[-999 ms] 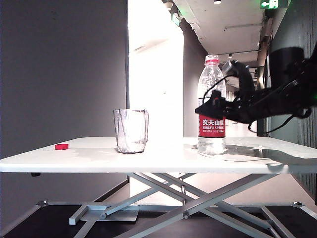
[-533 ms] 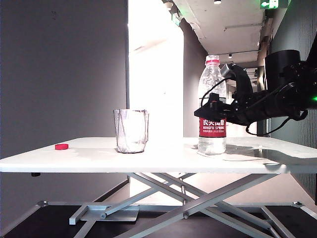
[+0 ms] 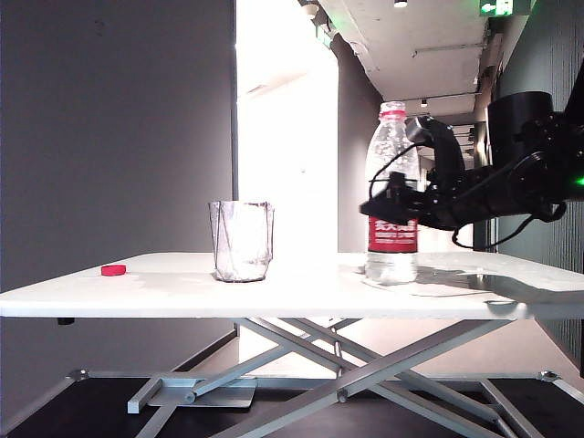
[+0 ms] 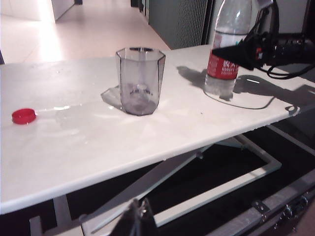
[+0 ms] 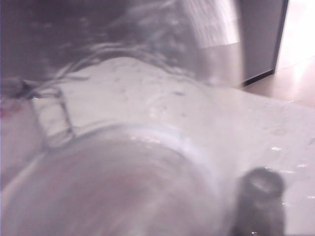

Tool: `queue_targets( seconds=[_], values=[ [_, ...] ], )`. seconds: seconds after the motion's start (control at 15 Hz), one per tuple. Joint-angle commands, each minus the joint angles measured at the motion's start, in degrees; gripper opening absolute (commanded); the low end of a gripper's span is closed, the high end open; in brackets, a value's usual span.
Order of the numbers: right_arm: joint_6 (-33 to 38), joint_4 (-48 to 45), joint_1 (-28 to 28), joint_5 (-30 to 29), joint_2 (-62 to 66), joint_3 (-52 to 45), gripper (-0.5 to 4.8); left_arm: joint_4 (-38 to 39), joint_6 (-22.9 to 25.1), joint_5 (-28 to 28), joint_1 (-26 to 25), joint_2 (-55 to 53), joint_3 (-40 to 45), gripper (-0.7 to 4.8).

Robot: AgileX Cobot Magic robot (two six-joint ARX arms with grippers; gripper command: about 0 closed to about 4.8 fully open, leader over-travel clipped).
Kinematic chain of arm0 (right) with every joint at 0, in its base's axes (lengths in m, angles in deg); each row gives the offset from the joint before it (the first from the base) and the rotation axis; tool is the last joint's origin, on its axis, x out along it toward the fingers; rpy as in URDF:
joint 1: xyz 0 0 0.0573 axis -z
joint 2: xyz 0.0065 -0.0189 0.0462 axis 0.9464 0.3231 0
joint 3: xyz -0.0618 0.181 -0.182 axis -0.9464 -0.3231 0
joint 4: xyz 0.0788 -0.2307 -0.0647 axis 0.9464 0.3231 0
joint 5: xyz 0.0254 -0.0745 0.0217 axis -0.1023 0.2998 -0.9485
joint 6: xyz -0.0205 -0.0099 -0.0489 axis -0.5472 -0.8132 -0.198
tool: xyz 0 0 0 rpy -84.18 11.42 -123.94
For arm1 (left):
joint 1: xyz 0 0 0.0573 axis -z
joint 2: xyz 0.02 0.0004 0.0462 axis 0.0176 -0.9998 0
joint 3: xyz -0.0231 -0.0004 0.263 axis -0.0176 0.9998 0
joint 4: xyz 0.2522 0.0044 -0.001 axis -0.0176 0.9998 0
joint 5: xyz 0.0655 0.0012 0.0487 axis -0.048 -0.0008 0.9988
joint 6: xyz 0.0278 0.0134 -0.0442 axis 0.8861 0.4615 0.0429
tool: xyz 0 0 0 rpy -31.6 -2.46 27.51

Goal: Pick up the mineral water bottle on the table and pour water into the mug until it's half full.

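Your right gripper [image 3: 394,208] has its jaws around the mineral water bottle [image 3: 391,187], level with the top of the red label, one finger crossing the bottle's front; whether the jaws press the plastic or stand a little off it you cannot tell from these views. The bottle stands upright on the table [image 3: 301,290], its base down on the white top. In your right wrist view the bottle's clear body [image 5: 123,182] fills most of the picture, blurred and very close. The mug [image 3: 242,241] stands upright, well apart from those jaws, with a small red cap [image 3: 113,270] farther beyond it. Your left gripper [image 4: 137,221] shows only as a dark tip, below the table's near edge, well away from everything; its jaws cannot be read.
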Motion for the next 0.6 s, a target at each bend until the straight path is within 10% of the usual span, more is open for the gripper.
queue_targets(
  seconds=[0.07, 0.6],
  values=[
    [-0.04, -0.76, 0.15, 0.17, -0.33, 0.17, 2.82, 0.0, 0.31, -0.07, 0.02, -0.04, -0.09, -0.05],
    [-0.04, -0.81, 0.15, 0.15, -0.35, 0.17, 1.88, 0.2, 0.94, -0.09, 0.02, -0.04, -0.09, -0.05]
  ],
)
